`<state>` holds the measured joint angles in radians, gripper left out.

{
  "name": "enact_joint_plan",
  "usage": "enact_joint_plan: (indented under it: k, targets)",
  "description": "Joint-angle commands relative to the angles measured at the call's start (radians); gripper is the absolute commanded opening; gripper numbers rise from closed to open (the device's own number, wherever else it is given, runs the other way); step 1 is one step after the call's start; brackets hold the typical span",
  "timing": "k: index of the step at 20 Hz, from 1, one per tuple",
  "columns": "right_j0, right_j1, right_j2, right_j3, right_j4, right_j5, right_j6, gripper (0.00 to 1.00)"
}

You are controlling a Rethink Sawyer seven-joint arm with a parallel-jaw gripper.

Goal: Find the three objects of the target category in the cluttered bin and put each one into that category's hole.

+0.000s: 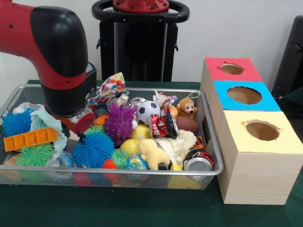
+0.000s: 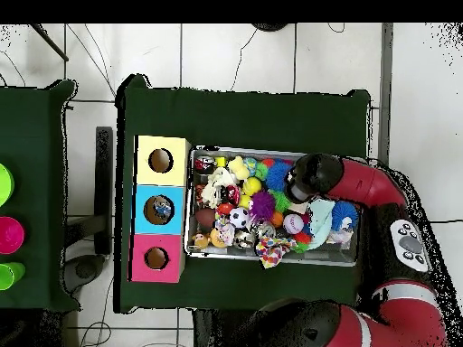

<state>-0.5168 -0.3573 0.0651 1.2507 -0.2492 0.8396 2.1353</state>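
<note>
Whether my fingers stood open or closed I could not tell. In the front view my gripper [image 1: 78,121] was sunk among the toys at the left end of the wire mesh bin [image 1: 211,142], its tip hidden by them. Nothing showed me which category was wanted, so I judged what lay closest. Just right of the gripper in the bin sat a purple spiky ball [image 1: 119,123] and, nearer the bin's front wall, a blue spiky ball [image 1: 93,149]. Both looked like soft rubber, light and springy. I reckoned their bristles would give under a pinch, so a grip across the middle would hold best.

At the bin's left wall lay an orange ridged block [image 1: 30,138], stiff plastic by its look. Toward the bin's right end were a crushed red can [image 1: 162,126], thin metal and likely slippery, a brown monkey plush [image 1: 187,108] and a pale yellow plush [image 1: 152,152], both limp and easy to squeeze. Just right of the bin stood three wooden boxes with round holes: a yellow box [image 1: 284,138], a blue box [image 1: 222,90] and a red box [image 1: 213,65].

In the overhead view my gripper [image 2: 303,181] hung over the end of the bin [image 2: 271,152] farthest from the boxes. A pale teal cloth [image 2: 319,222] lay beside it. The blue box [image 2: 143,193], the middle one beside the bin, seemed to have something in its hole.
</note>
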Motion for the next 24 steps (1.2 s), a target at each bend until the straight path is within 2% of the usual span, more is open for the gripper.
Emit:
enact_joint_plan:
  k: [1,15,24]
  targets:
    - [-0.028,0.0,0.145,-0.11,-0.059,0.109,-0.327,1.0]
    - [-0.038,0.002,0.183,-0.141,-0.065,0.206,-0.317,1.0]
    - [-0.031,-0.013,0.194,-0.133,-0.078,0.22,-0.31,1.0]
